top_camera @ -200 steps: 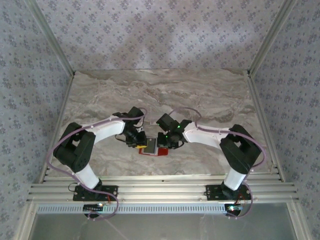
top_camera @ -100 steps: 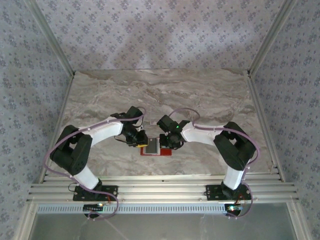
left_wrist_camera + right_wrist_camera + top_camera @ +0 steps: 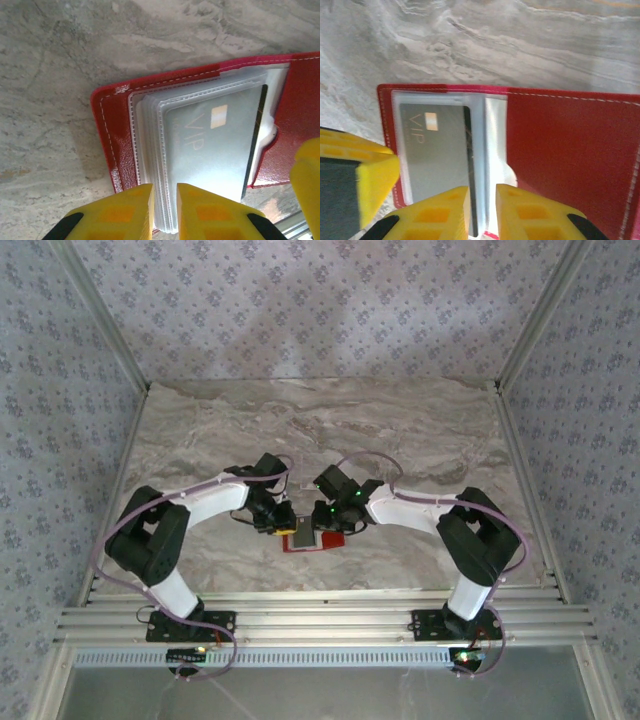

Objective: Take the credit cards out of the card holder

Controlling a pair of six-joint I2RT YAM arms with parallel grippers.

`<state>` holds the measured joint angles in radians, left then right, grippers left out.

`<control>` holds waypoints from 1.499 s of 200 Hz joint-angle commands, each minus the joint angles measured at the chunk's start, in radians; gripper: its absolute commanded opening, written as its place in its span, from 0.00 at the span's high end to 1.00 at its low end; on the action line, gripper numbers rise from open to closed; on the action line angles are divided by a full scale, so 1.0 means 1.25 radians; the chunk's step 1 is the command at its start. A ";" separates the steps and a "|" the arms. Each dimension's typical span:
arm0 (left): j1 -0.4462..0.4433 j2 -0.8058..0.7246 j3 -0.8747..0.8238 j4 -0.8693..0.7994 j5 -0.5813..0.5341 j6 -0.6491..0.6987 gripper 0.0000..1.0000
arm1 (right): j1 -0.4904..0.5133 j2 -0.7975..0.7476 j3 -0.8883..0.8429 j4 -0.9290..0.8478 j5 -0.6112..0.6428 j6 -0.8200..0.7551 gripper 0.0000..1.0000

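Note:
The red card holder [image 3: 332, 540] lies open on the marble table between my two grippers. Its clear plastic sleeves fan out over the left half [image 3: 112, 135]. A grey credit card [image 3: 215, 145] marked VIP, with a dark band, sits inside the top sleeve [image 3: 437, 150]. My left gripper [image 3: 278, 525] is at the holder's left end, its yellow jaws [image 3: 164, 187] a narrow gap apart at the edge of the sleeve stack. The right gripper [image 3: 328, 523] hangs over the middle of the holder. Its jaws [image 3: 482, 189] stand a narrow gap apart over the card's dark edge and the sleeve's mouth, with nothing clamped.
The holder's plain red right flap [image 3: 570, 150] lies flat. Bare marble table [image 3: 330, 430] stretches behind the grippers. Patterned walls [image 3: 60, 440] close in both sides and the back, and an aluminium rail [image 3: 320, 615] runs along the near edge.
The right gripper's jaws have parted a little and the right arm has shifted slightly. The left gripper stays on the sleeves. The holder has shifted slightly to the right.

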<state>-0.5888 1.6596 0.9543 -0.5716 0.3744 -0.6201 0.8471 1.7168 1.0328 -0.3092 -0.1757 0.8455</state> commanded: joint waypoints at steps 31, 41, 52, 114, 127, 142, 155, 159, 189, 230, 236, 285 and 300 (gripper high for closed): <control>0.002 0.030 0.005 -0.021 -0.017 0.018 0.84 | 0.001 0.030 -0.001 0.042 -0.034 0.012 0.77; 0.002 0.035 0.006 -0.026 -0.018 0.022 0.84 | -0.001 0.038 -0.004 0.048 -0.034 0.013 0.77; 0.002 0.041 0.007 -0.030 -0.019 0.026 0.84 | -0.003 0.045 -0.008 0.060 -0.044 0.012 0.77; 0.001 0.053 0.006 -0.026 -0.015 0.026 0.85 | -0.003 0.066 -0.018 0.068 -0.038 0.014 0.79; 0.002 0.052 0.005 -0.026 -0.015 0.027 0.85 | -0.002 0.066 -0.019 0.065 -0.033 0.014 0.80; 0.002 0.053 0.003 -0.027 -0.016 0.027 0.85 | -0.002 0.062 -0.020 0.063 -0.027 0.014 0.82; 0.002 0.054 0.003 -0.027 -0.016 0.026 0.86 | -0.003 0.057 -0.022 0.060 -0.020 0.015 0.84; 0.001 0.055 0.004 -0.028 -0.016 0.026 0.86 | -0.002 0.055 -0.023 0.060 -0.018 0.016 0.85; 0.002 0.057 0.006 -0.032 -0.014 0.029 0.86 | -0.003 0.051 -0.026 0.059 -0.010 0.019 0.86; 0.002 0.054 0.006 -0.035 -0.014 0.030 0.86 | -0.002 0.049 -0.030 0.048 0.008 0.022 0.89; 0.001 0.054 0.006 -0.036 -0.015 0.030 0.86 | -0.003 0.049 -0.030 0.045 0.012 0.024 0.90; 0.003 0.049 0.006 -0.041 -0.022 0.032 0.86 | -0.003 0.036 -0.031 0.010 0.051 0.024 0.91; 0.003 0.050 0.007 -0.041 -0.021 0.032 0.86 | -0.004 0.030 -0.031 -0.004 0.064 0.025 0.92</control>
<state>-0.5888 1.6928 0.9592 -0.5751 0.3782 -0.5983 0.8459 1.7779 1.0119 -0.2352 -0.1638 0.8677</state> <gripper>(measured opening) 0.139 0.083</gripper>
